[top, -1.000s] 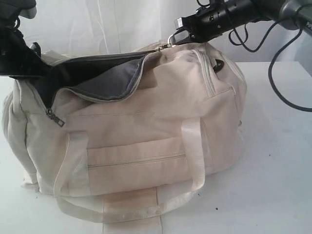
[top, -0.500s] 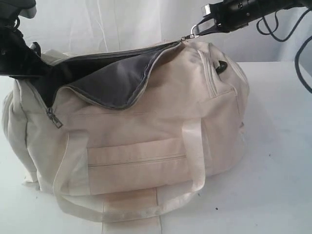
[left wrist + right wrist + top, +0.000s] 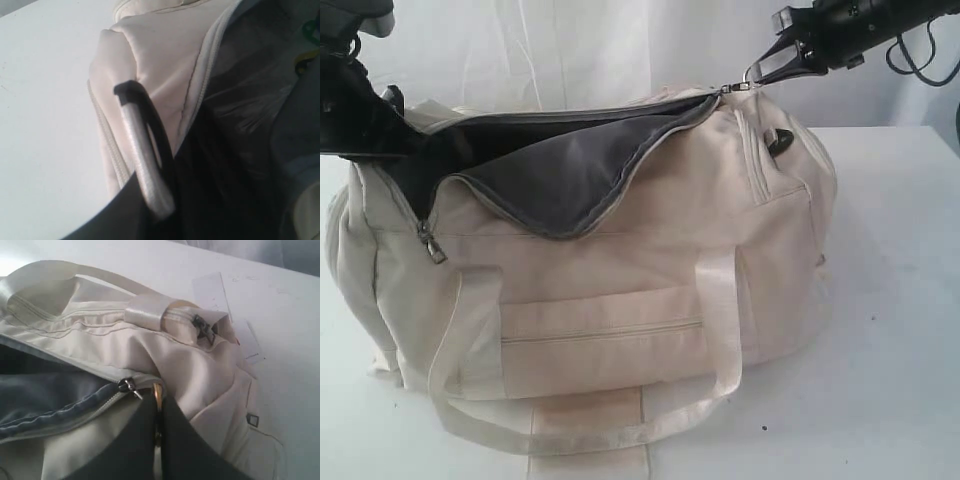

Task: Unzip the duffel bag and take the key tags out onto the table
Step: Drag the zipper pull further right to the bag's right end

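A large duffel bag [image 3: 620, 290] of soft cream fabric sits slumped and rounded in the middle of the frame. It has pale, satiny webbing straps [image 3: 720, 300] and a flat zip pocket [image 3: 600, 335] on its front. Its top zip gapes, and a flap of matte dark grey lining [image 3: 560, 185] folds outward. A small metal slider [image 3: 430, 245] hangs at the left end.

My right pincer [image 3: 767, 68], in the upper right, is pressed together on the metal ring pull [image 3: 752, 76] of the top zip. My left pincer [image 3: 390, 135], black and blocky at the upper left, lays one pale-padded finger [image 3: 142, 150] against the cream cloth at the rim of the opening. I cannot tell whether it is pinching the cloth.

Of the plastic key tags I see only a blurred green and yellow scrap [image 3: 307, 37] inside the bag, against the dark lining.

The bag rests on a smooth white table [image 3: 890, 300], with creased white cloth [image 3: 570, 50] hanging behind.

Since a second ago my right pincer has travelled rightward with the pull. The zip now stands open further towards the bag's right end, and more of the grey flap shows. My left arm has stayed put.
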Robot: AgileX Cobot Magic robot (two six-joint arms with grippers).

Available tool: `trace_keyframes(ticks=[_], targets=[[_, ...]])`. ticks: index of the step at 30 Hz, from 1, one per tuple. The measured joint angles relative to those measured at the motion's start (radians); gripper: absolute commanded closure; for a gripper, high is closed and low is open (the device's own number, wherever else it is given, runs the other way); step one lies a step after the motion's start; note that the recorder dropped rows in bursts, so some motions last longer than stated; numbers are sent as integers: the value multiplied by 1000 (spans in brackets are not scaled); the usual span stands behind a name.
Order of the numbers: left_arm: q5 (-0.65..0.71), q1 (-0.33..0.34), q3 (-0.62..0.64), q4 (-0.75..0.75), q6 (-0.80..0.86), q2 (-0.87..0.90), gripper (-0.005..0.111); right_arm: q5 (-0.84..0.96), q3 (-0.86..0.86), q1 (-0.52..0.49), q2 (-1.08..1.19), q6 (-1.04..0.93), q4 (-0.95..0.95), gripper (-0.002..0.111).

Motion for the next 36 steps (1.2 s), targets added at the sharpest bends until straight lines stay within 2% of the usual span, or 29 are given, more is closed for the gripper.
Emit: trace_keyframes(ticks=[13,22,36], targets=[[-18,-2,0,-9,-2,0,107,36,0,-61,-86,52,-42,108],[-17,-4,0,-15,-2,0,107,33,9,-54,-90,167,-93,108],[52,-4,0,-11,-2,0,107,4,200,-41,-211,188,-136,108]])
